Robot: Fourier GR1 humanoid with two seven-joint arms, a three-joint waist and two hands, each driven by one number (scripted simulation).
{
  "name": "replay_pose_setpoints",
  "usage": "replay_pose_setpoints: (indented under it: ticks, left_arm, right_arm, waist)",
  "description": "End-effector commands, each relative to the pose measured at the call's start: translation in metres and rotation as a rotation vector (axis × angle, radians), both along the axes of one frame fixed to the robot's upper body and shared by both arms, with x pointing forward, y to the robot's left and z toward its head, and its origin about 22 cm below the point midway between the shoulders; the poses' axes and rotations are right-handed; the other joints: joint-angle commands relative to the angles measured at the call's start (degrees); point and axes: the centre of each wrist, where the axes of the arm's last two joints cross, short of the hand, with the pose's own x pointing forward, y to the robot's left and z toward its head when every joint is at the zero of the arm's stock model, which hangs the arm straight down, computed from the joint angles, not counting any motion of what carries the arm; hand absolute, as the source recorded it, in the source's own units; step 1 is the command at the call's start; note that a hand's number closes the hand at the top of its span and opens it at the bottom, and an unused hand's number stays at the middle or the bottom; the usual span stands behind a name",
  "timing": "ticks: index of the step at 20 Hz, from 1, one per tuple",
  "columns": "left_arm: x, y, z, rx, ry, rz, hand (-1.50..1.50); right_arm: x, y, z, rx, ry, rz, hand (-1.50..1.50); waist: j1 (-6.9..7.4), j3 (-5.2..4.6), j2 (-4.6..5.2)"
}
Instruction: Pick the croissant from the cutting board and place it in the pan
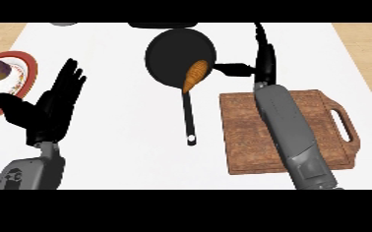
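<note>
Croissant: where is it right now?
In the head view, the croissant lies on the pan's lower right rim, left of the right robot hand.

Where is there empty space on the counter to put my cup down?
Bare white counter lies between the left robot hand and the pan handle, and another strip between the handle and the cutting board. It is crowded by the pan's right rim, where the croissant and right robot hand meet.

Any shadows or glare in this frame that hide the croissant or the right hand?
Head view: lighting is flat, with no glare on the white counter. The croissant reads clearly on the pan rim. The right hand is black against the black pan, so its fingers are hard to separate there.
</note>
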Motion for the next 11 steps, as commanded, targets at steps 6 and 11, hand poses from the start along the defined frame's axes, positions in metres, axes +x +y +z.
replay_pose_setpoints:
  ticks: [6, 11]
  left_arm:
    - [-0.008, 0.012, 0.007, -0.005, 0.009, 0.001, 0.0]
    - [0.003, -0.019, 0.01, -0.016, 0.009, -0.02, 0.0]
  right_arm:
    - [-0.062, -0.061, 0.0, 0.019, -0.046, 0.078, -1.5]
    - [-0.087, -0.058, -0.008, -0.001, -0.023, 0.054, -1.5]
  waist:
    - [-0.16, -0.07, -0.16]
    - [0.3, -0.05, 0.09]
